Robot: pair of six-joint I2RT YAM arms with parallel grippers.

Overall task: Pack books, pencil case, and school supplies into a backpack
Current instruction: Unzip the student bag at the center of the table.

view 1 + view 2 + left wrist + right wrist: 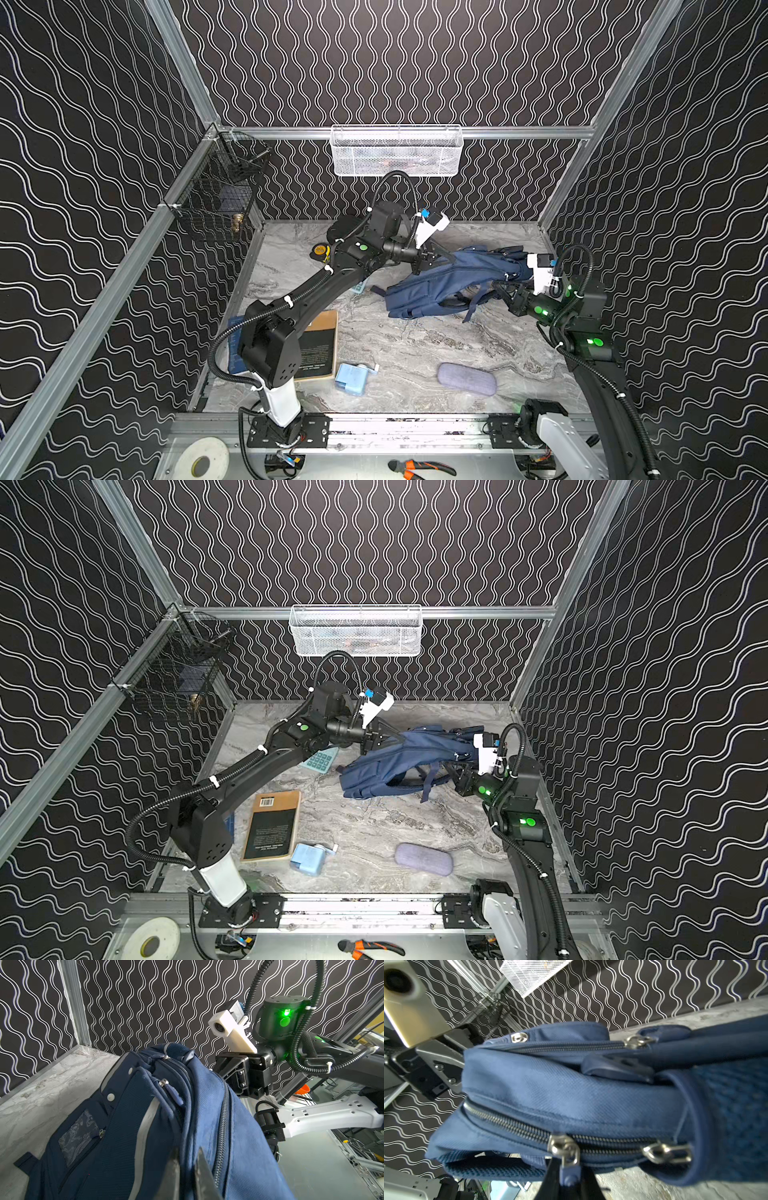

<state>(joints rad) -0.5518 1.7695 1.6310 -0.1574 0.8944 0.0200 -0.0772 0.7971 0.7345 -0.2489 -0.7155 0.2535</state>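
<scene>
The navy backpack lies at the back right of the table, partly lifted between both arms. My left gripper is shut on a fold of its fabric beside a zip. At the other end my right gripper is shut on a blue-tabbed zipper pull. The black book lies front left, with the blue book half hidden under my left arm. Near them sit the sharpener and the grey pencil case. Beside the backpack lies the calculator.
A yellow-black tape measure and a black case sit at the back, behind my left arm. A white mesh basket hangs on the back wall and a black wire basket on the left wall. Pliers and a tape roll lie outside the front rail.
</scene>
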